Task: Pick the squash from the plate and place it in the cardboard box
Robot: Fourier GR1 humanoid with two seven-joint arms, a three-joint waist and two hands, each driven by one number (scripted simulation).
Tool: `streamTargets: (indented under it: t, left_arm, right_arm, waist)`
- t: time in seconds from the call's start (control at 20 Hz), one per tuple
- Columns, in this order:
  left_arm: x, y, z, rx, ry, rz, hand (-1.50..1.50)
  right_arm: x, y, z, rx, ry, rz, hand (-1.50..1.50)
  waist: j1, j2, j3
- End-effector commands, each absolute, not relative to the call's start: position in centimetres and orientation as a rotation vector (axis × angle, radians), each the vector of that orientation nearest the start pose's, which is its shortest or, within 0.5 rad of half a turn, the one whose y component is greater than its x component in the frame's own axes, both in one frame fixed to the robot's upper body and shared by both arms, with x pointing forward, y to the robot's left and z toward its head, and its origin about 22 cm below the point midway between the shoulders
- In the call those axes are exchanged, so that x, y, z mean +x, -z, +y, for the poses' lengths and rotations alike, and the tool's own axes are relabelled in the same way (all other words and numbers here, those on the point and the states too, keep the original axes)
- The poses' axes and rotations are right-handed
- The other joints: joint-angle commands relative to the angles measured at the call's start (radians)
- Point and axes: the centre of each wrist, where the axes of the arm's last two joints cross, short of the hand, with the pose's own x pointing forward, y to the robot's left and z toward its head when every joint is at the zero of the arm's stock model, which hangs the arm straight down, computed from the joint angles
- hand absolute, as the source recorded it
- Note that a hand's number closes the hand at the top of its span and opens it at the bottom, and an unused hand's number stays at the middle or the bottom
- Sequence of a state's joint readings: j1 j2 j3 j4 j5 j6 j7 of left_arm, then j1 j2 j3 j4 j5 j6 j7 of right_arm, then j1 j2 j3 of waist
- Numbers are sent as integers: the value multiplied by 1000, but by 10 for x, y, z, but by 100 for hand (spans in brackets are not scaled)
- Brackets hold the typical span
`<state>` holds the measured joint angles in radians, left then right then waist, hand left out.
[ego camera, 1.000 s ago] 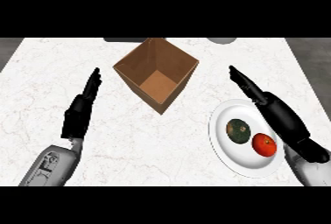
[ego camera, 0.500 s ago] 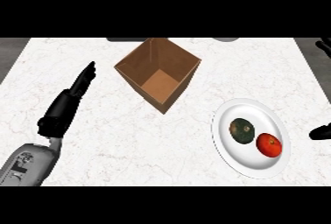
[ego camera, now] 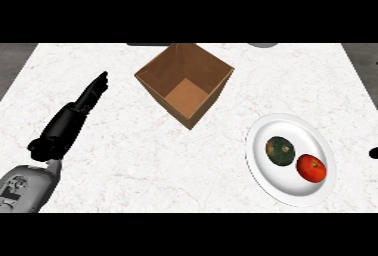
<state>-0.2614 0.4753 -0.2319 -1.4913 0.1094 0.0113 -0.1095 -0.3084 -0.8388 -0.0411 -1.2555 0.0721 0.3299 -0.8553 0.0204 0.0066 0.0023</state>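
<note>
- Left robot hand [ego camera: 77, 107] released, fingers straight, stretched flat over the surface [ego camera: 148, 165] at the view's left side, holding nothing.
- Right robot hand [ego camera: 373, 152] only a dark sliver at the view's right edge; cannot tell whether released or clenched.
- Squash [ego camera: 280, 151] dark green, lying on the white plate [ego camera: 277, 185], well to the right of the left robot hand and well inward of the right robot hand's sliver.
- Red tomato [ego camera: 311, 168] touching or almost touching the squash, on the side nearer the right robot hand.
- Cardboard box [ego camera: 184, 82] open upward, between the left robot hand and the plate, farther out than both.
- Likely trouble: reaching in from the right means passing the tomato first, so could knock it or close on the wrong item.
- Also possible: rounded squash rolling on the plate if nudged off-centre.
- Box walls standing up; low carry could catch the near rim and shift the box.
- Open surface between plate and box, clear lane for the carry; plate close to the surface's right edge, little room there.
</note>
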Motion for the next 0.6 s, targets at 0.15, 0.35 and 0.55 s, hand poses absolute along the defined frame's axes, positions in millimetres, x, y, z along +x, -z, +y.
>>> streamTargets:
  t: [0.15,0.35,0.55]
  left_arm:
    - [299,-68,269,112,523,-1750,0]
    - [292,-66,272,103,533,-1758,0]
    - [288,-69,260,103,515,-1752,0]
  right_arm:
    - [298,-149,-406,-271,-1566,-1923,-150]
    - [293,-166,-381,-326,-1798,-1764,-150]
    - [277,-160,-342,-398,-1909,-1686,-150]
  waist:
    - [-18,-7,-3]
    - [-20,-11,-4]
    - [-27,-12,-3]
